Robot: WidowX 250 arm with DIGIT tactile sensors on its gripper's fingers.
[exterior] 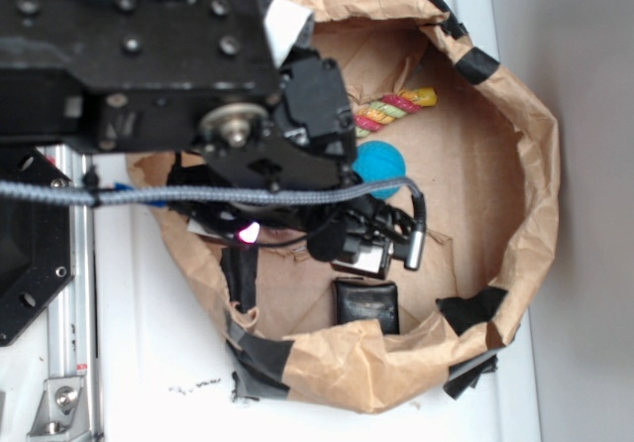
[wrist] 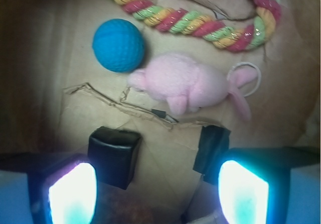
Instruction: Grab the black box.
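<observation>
The black box (wrist: 114, 155) is a small glossy box on the brown paper floor, just inside my left fingertip (wrist: 72, 194) in the wrist view. In the exterior view the black box (exterior: 367, 303) lies near the front wall of the paper enclosure, just below my gripper (exterior: 369, 249). My gripper (wrist: 158, 194) is open and empty, with its glowing pads wide apart. The box sits left of the midline between them, close to the left pad.
A blue ball (wrist: 119, 45), a pink plush toy (wrist: 185, 83) and a coloured rope (wrist: 200, 23) lie beyond the box. A flat black tape patch (wrist: 213, 146) is by the right finger. The crumpled paper wall (exterior: 495, 145) rings the area.
</observation>
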